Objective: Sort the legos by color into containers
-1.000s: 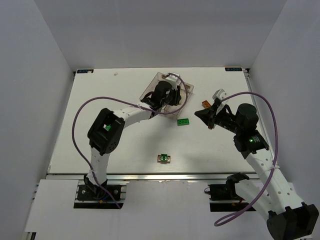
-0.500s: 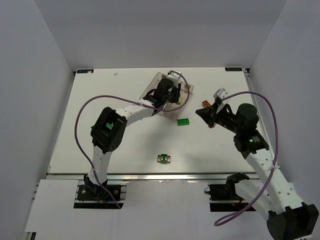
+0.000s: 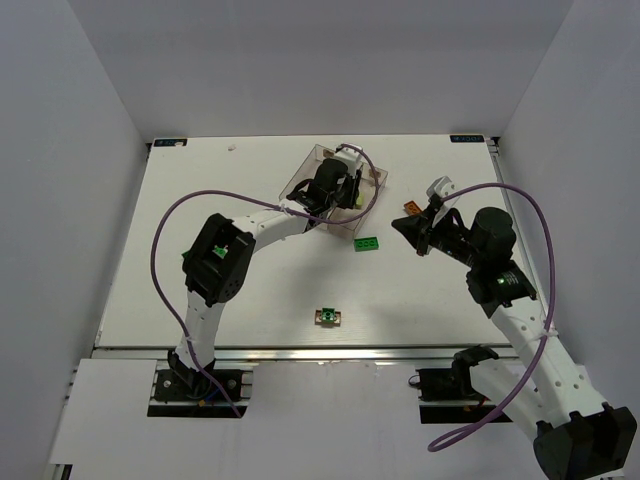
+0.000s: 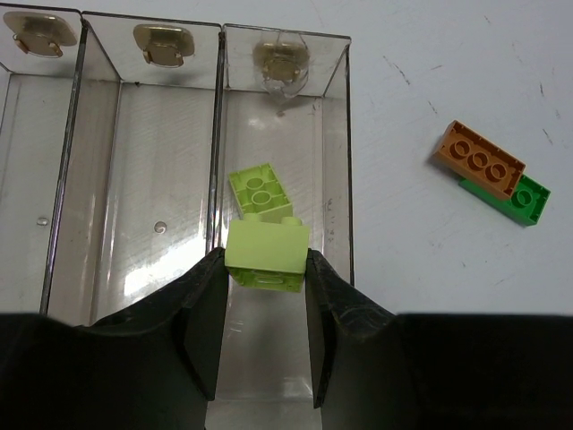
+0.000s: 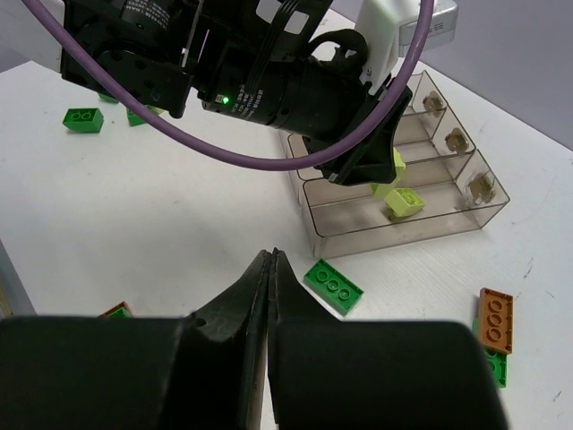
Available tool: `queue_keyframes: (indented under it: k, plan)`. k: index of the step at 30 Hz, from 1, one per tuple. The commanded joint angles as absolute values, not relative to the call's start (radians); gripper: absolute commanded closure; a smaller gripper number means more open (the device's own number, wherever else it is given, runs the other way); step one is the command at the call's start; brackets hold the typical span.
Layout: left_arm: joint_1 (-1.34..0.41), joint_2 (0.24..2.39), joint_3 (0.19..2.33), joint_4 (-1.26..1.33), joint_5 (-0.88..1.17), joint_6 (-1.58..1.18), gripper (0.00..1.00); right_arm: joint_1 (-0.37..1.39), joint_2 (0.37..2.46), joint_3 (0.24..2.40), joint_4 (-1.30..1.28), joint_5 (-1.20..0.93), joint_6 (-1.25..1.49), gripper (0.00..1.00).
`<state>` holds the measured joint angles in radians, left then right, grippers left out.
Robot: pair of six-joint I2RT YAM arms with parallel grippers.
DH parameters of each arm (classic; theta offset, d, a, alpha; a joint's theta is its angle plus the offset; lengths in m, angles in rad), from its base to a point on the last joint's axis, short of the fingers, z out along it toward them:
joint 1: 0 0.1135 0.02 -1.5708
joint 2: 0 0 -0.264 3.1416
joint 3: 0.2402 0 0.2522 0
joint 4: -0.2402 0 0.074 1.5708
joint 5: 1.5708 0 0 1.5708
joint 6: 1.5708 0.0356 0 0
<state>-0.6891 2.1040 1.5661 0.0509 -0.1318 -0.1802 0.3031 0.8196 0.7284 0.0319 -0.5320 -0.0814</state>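
Observation:
My left gripper [image 4: 264, 260] is shut on a pale yellow-green lego [image 4: 267, 249] and holds it over the rightmost bin of the clear containers [image 4: 143, 206]. A second pale yellow-green lego [image 4: 260, 189] lies in that bin. The other two bins look bare. From above, the left gripper [image 3: 345, 186] sits over the containers [image 3: 297, 183]. My right gripper [image 5: 271, 255] is shut with nothing in it, hovering near a bright green lego [image 5: 333, 286] that lies just outside the tray. An orange lego [image 4: 479, 161] rests on a green one [image 4: 524, 199] to the right.
A small green-and-brown lego [image 3: 327, 317] lies near the table's front edge. Three more green legos [image 5: 82, 118] sit beyond the left arm in the right wrist view. The left arm's purple cable loops over the table's left half.
The left gripper has shifted slightly farther over the bins with the pale brick still held. The right arm has barely moved.

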Motion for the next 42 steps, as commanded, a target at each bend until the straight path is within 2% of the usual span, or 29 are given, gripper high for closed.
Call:
queue_keyframes:
  k: [1,10,13,19,20,21,22,23,25,26,29,30,33,37,38,42]
  plan:
    - [-0.686,2.085,1.589,0.028,-0.144,-0.173,0.59,0.301,0.821,0.724,0.08,-0.526,-0.074,0.99]
    - [-0.686,2.079,1.6,0.009,-0.141,-0.183,0.4,0.299,0.83,0.723,0.078,-0.525,-0.078,0.98]
    - [-0.686,2.068,1.605,0.006,-0.132,-0.189,0.36,0.301,0.831,0.723,0.08,-0.523,-0.08,0.98]
    - [-0.686,1.981,1.597,-0.044,-0.109,-0.213,0.36,0.299,0.838,0.723,0.075,-0.503,-0.092,0.98]
    - [-0.686,1.956,1.589,-0.052,-0.089,-0.216,0.43,0.301,0.842,0.724,0.074,-0.502,-0.094,0.97]
    - [-0.686,1.927,1.556,-0.057,-0.069,-0.215,0.56,0.299,0.844,0.727,0.071,-0.499,-0.1,0.96]
    - [-0.686,1.858,1.536,-0.061,-0.054,-0.215,0.72,0.301,0.85,0.729,0.066,-0.494,-0.103,0.94]
    - [-0.686,1.82,1.51,-0.064,-0.04,-0.225,0.92,0.301,0.863,0.732,0.063,-0.492,-0.106,0.87]
    - [-0.686,1.735,1.398,-0.048,-0.015,-0.254,0.96,0.301,0.885,0.747,0.042,-0.48,-0.123,0.76]
    - [-0.686,1.641,1.353,-0.034,-0.002,-0.265,0.9,0.299,0.909,0.753,0.032,-0.473,-0.13,0.61]
    - [-0.686,1.454,1.174,0.023,0.035,-0.308,0.61,0.301,0.975,0.785,0.002,-0.446,-0.166,0.4]
    - [-0.686,1.41,1.088,0.047,0.026,-0.314,0.47,0.301,1.015,0.808,-0.043,-0.428,-0.181,0.35]
    - [-0.686,1.268,0.993,0.066,-0.023,-0.316,0.3,0.301,1.081,0.845,-0.077,-0.394,-0.196,0.3]
    - [-0.686,1.184,0.957,0.005,-0.023,-0.276,0.27,0.301,1.184,0.916,-0.147,-0.295,-0.213,0.24]
    - [-0.686,1.174,0.954,-0.02,-0.017,-0.27,0.27,0.301,1.265,0.983,-0.153,-0.272,-0.227,0.23]
    - [-0.686,1.08,0.905,-0.023,-0.002,-0.258,0.26,0.299,1.409,1.125,-0.205,-0.155,-0.244,0.23]
